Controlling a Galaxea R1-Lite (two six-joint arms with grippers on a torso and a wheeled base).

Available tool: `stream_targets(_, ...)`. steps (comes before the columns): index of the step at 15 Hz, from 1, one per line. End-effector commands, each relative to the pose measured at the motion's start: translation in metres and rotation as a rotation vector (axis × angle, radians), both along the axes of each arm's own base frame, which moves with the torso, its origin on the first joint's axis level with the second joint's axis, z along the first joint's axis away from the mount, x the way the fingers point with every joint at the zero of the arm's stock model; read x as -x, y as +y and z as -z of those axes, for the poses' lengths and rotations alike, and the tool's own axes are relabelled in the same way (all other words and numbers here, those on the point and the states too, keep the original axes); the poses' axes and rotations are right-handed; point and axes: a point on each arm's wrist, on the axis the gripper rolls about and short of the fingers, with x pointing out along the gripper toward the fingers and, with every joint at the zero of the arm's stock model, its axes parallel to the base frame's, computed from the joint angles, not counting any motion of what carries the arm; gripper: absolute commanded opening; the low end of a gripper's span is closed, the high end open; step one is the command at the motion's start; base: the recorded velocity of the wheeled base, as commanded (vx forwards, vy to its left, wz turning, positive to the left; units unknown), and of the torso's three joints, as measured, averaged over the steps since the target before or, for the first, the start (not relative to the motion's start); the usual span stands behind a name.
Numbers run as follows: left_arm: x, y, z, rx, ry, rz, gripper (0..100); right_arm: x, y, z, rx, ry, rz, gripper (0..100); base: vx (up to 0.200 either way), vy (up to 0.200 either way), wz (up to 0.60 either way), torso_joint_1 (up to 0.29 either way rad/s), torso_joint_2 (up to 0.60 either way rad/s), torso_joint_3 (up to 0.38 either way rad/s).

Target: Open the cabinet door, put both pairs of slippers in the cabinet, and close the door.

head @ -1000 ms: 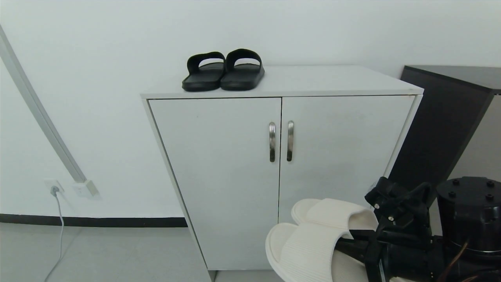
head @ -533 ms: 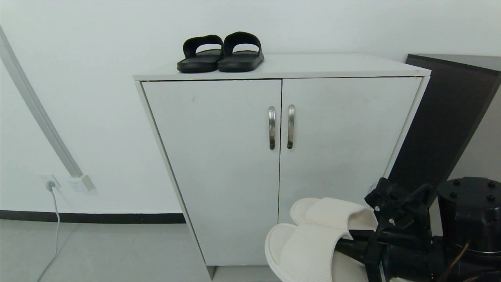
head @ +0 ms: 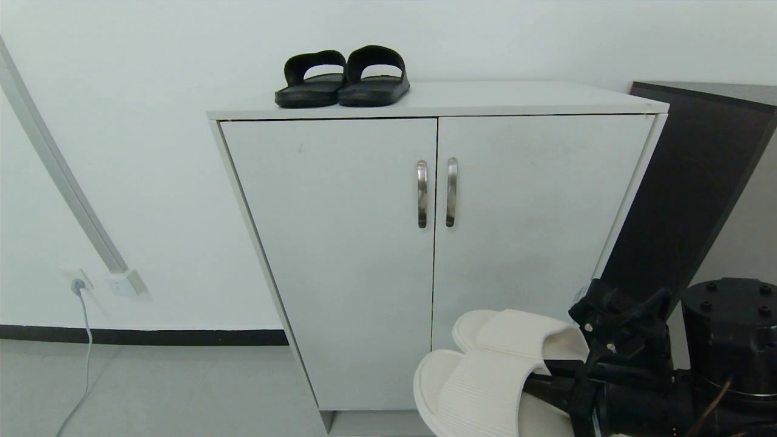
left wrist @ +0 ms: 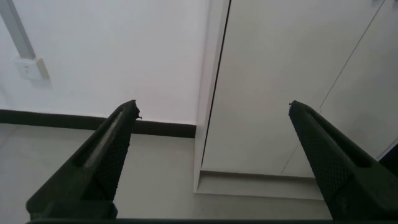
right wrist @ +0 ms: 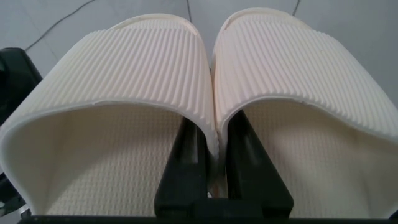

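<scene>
The white cabinet (head: 340, 255) stands against the wall with both doors shut, their two metal handles (head: 422, 194) side by side at the middle. A pair of black slippers (head: 343, 79) rests on its top, toward the left. My right gripper (head: 549, 379) is low in front of the right door, shut on the pair of white ribbed slippers (head: 485, 382). In the right wrist view its fingers (right wrist: 186, 168) reach under the straps and pinch the inner sides of the white slippers (right wrist: 143, 68) together. My left gripper (left wrist: 213, 106) is open, pointing towards the cabinet's lower left corner (left wrist: 208, 155), with nothing between its fingers.
A dark cabinet (head: 698, 182) stands right beside the white one. On the left wall a slanted conduit (head: 54, 164) runs down to a socket (head: 78, 283) with a plugged cable. Bare grey floor (head: 152, 388) lies left of the cabinet.
The whole head picture has shifted, so the cabinet sits higher in it: the camera has moved. The right gripper still holds the white slippers in the same way.
</scene>
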Motion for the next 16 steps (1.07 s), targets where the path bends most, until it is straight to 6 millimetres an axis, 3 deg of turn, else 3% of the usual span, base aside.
stream_targets(1, 0.000, 0.000, 0.000, -0.009, 0.002, 0.005, 100, 0.001, 0.000, -0.001, -0.003, -0.003, -0.001, 0, 0.000, 0.000, 0.00, 0.007, 0.05, 0.036)
stream_targets(5, -0.002, 0.000, -0.003, -0.029, 0.023, 0.005, 100, 0.003, 0.000, -0.003, -0.009, -0.008, -0.009, 0, 0.000, 0.000, 0.00, 0.000, 0.00, 0.000)
stream_targets(7, 0.001, 0.000, -0.058, 0.089, -0.051, 0.036, 100, 0.003, -0.001, -0.002, -0.010, -0.006, -0.010, 0, 0.000, 0.000, 0.00, 0.000, 0.00, 0.000)
stream_targets(8, -0.010, -0.001, -0.075, 0.147, 0.004, 0.121, 100, 0.004, 0.000, -0.003, -0.011, -0.010, -0.012, 0, 0.000, 0.000, 0.00, 0.000, 0.00, 0.000)
stream_targets(11, -0.057, -0.010, -0.097, 0.168, 0.167, 0.418, 100, 0.007, 0.000, -0.003, -0.012, -0.011, -0.023, 0, 0.000, 0.000, 0.00, 0.000, 0.00, 0.000)
stream_targets(16, -0.137, -0.036, -0.133, 0.160, 0.192, 0.793, 100, 0.008, -0.001, -0.003, -0.011, -0.010, -0.024, 0, 0.000, 0.000, 0.00, 0.000, 0.00, 0.000)
